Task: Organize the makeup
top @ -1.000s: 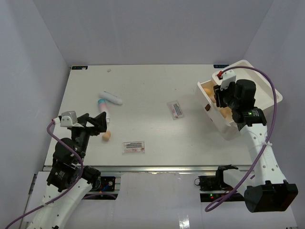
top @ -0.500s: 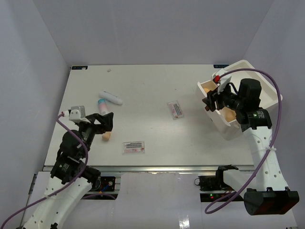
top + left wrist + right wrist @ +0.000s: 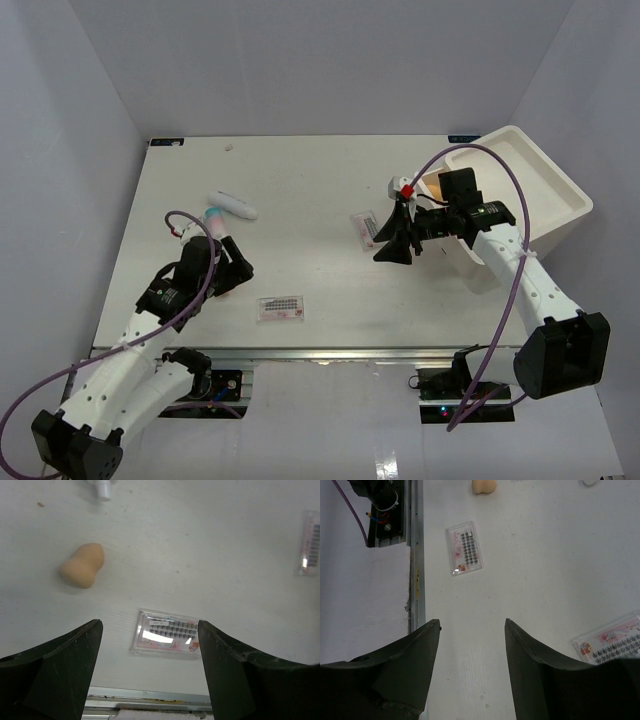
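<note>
**Top view:** The R tool point(image 3: 392, 240) is seen swung out of the white bin point(image 3: 560, 185), over which it was held half a sec. ago. It is now placed over the desk point(image 3: 320, 170), just beside the far packet point(image 3: 366, 228). The L tool point(image 3: 236, 272) has been lowered over the desk's left part. The loose sponge, seen beside it earlier, is now hidden under that arm. The near packet point(image 3: 281, 308) lies just to its right, unmoved. The white tube point(image 3: 232, 206) and pink tube point(image 3: 212, 216) are left behind the arm, near each other.

**L wrist view:** The L tool point(image 3: 149, 626) is shown spread wide w/ nothing held. The sponge point(image 3: 81, 572) is found on the desk ahead and to the left. The near packet point(image 3: 167, 633) is framed between the fingers in this view. The far packet point(image 3: 311, 542) is cut off at the right edge.

**R wrist view:** The R tool point(image 3: 472, 624) is only part open and empty. The far packet point(image 3: 612, 642) is caught at lower right, outside the fingers. The near packet point(image 3: 465, 554) and sponge point(image 3: 484, 484) are seen further off, by the frame rail point(image 3: 415, 555).

**Judged from this:** A drop into the bin appears finished, and both arms are being sent for new pickups, prob. one packet each. Five items are left on the desk.
</note>
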### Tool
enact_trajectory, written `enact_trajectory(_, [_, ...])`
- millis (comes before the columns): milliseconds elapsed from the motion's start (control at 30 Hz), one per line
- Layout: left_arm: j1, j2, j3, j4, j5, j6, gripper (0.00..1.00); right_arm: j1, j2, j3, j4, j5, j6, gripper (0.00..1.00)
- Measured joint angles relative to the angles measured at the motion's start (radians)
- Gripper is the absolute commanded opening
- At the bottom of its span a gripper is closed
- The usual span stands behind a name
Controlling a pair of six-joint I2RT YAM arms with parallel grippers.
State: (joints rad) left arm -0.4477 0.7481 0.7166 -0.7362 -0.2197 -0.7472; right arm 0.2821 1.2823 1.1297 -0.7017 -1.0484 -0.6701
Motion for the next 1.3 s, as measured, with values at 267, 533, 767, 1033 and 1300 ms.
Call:
enact_trajectory(267, [0.014, 0.237, 0.01, -0.106, -0.159, -0.128, 0.93, 0.0, -0.001, -0.092, 0.052, -0.049, -0.006, 0.62])
enact_trajectory(533, [0.122, 0.357, 0.011, -0.088, -0.183, -0.166, 0.87, -0.001, -0.063, -0.115, 0.076, -0.062, -0.007, 0.63])
enact_trajectory(767, [0.193, 0.435, 0.011, -0.017, -0.145, -0.165, 0.67, -0.013, -0.103, -0.132, 0.088, -0.078, -0.006, 0.63])
enact_trajectory(1033, [0.217, 0.446, -0.012, 0.045, -0.09, -0.151, 0.61, -0.039, -0.136, -0.154, 0.099, -0.094, -0.003, 0.64])
enact_trajectory(1300, [0.224, 0.47, -0.027, 0.063, -0.057, -0.153, 0.53, -0.061, -0.15, -0.159, 0.101, -0.126, 0.002, 0.64])
